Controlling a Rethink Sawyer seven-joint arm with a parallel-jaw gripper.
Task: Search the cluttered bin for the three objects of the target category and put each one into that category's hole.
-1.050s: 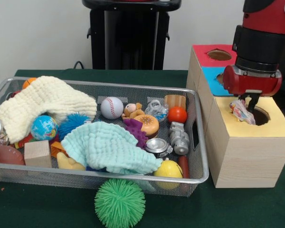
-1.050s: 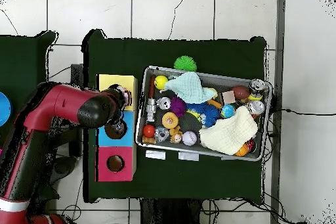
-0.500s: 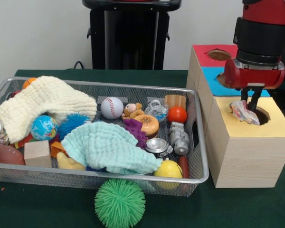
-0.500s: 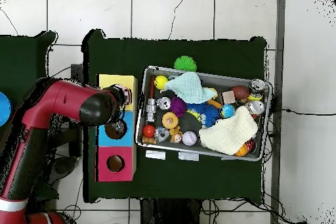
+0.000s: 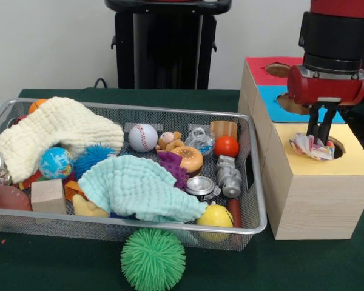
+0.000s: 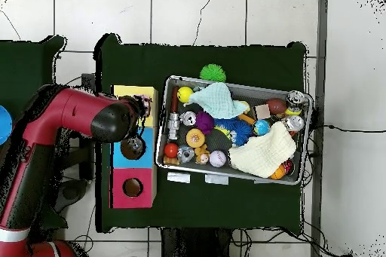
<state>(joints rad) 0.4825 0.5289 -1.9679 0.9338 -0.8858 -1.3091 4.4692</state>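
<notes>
Above the round hole in the yellow-topped wooden box [image 5: 315, 182], my black two-fingered gripper [image 5: 320, 134] hangs from my red and black arm [image 5: 333, 54], its fingers close together and pointing down, though I cannot tell whether they still pinch anything. Just under their tips a crumpled pale plastic wrapper [image 5: 310, 146] lies at the hole's rim (half in, half on the yellow lid). Beside this box stand a blue-topped box [image 5: 278, 104] and a red-topped box [image 5: 268, 71]. Left of them sits the silver wire-mesh bin [image 5: 255, 206], crowded with a mint green cloth [image 5: 139, 188], a cream cloth [image 5: 54, 130], a white baseball [image 5: 143, 137] and a toy burger [image 5: 188, 159]. A green spiky ball [image 5: 153, 259] rests on the table outside it.
</notes>
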